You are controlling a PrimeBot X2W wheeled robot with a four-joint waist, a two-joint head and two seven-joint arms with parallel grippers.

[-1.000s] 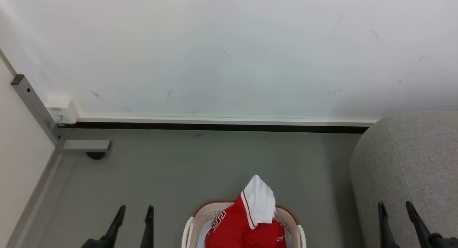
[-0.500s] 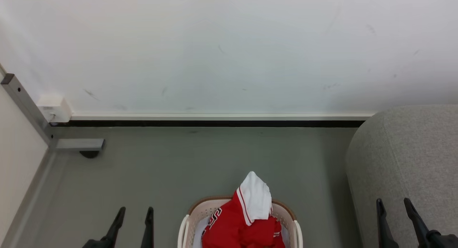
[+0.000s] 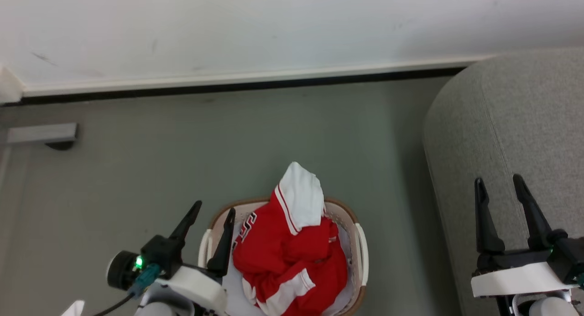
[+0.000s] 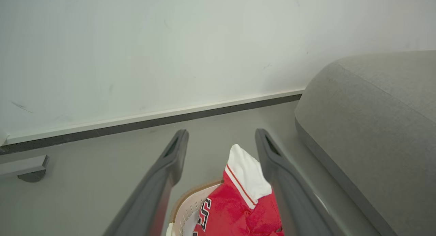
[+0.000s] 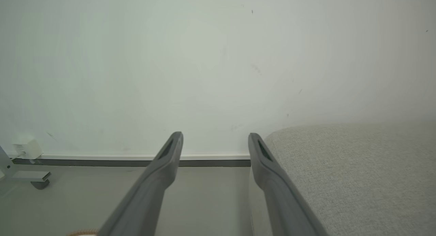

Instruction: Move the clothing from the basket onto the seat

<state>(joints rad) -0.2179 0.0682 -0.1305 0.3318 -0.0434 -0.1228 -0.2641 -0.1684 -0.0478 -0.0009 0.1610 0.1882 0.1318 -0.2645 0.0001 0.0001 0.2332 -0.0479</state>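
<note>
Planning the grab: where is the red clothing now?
Head view, bottom centre: the red clothing is heaped in the laundry basket on the floor, left of the grey seat, with the open left gripper at the basket's left rim.
</note>
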